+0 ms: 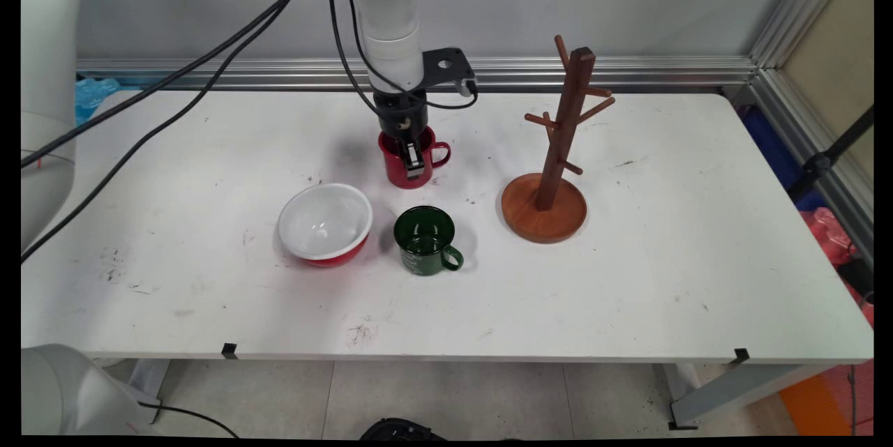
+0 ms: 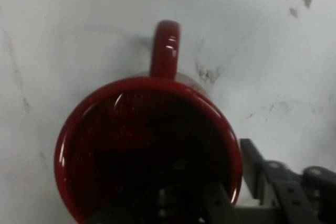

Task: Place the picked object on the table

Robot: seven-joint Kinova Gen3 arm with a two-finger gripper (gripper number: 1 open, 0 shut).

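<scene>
Pincer point(image 1: 411, 161) is straddling the red mug's point(image 1: 407, 162) wall at frame centre, one finger inside. Mug is sitting on the table point(image 1: 628, 293); whether it is clamped, I cannot tell.

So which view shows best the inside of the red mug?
The hand view: it looks straight down into the red mug, showing its dark inside and rim. In the main view the pincer hides most of the opening.

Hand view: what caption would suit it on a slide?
End effector straddling the rim of a red mug on the white table, handle pointing away.
</scene>
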